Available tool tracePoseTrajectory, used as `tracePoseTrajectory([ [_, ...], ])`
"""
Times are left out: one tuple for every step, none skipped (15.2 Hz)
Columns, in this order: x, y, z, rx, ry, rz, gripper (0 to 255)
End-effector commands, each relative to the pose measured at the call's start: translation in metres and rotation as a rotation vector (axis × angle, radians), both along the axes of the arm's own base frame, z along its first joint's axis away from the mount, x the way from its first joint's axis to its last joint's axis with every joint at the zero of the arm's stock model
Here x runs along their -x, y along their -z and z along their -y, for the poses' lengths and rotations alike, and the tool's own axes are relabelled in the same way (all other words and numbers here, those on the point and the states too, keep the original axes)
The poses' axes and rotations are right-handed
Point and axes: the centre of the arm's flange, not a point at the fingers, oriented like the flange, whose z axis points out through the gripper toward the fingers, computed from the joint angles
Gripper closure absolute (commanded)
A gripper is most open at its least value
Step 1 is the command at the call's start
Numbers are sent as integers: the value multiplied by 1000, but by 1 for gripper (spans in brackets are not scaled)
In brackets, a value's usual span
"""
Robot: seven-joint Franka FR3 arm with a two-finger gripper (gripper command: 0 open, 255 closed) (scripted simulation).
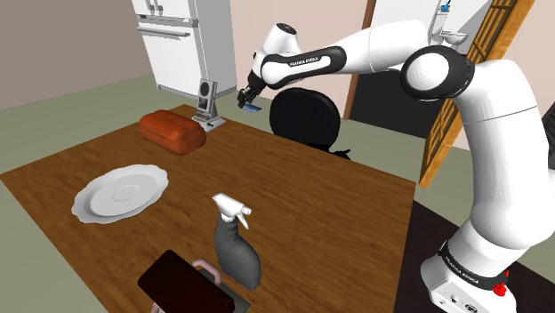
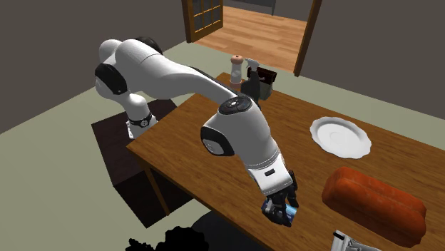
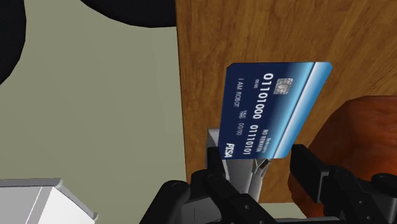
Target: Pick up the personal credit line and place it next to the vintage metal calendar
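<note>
This is looking like a home's kitchen-dining corner: a white refrigerator (image 1: 182, 44) is standing by the wall beyond a wooden bench (image 1: 311, 191) that is carrying a white plate (image 1: 120, 193), a grey spray bottle (image 1: 236, 249) and a reddish-brown loaf (image 1: 172, 131) (bread, by its look). A wood-framed doorway (image 2: 307, 39) is opening onto a room with a plank floor (image 2: 249, 32), and a black chair (image 1: 305, 116) is sitting at the bench's edge.

calendar (image 2: 350, 242) cropped at edge, dark slab (image 1: 182, 284) cropped
</note>
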Motion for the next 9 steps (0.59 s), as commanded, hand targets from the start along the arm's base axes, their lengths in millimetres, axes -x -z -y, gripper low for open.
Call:
tracePoseTrajectory([
  [0, 10, 0, 0, 0, 0, 255],
  [0, 15, 0, 0, 0, 0, 255],
  [0, 20, 0, 0, 0, 0, 255],
  [0, 25, 0, 0, 0, 0, 255],
  [0, 31, 0, 0, 0, 0, 255],
  [0, 36, 0, 0, 0, 0, 255],
  [0, 41, 0, 0, 0, 0, 255],
  [0, 47, 0, 0, 0, 0, 255],
  [0, 52, 0, 0, 0, 0, 255],
])
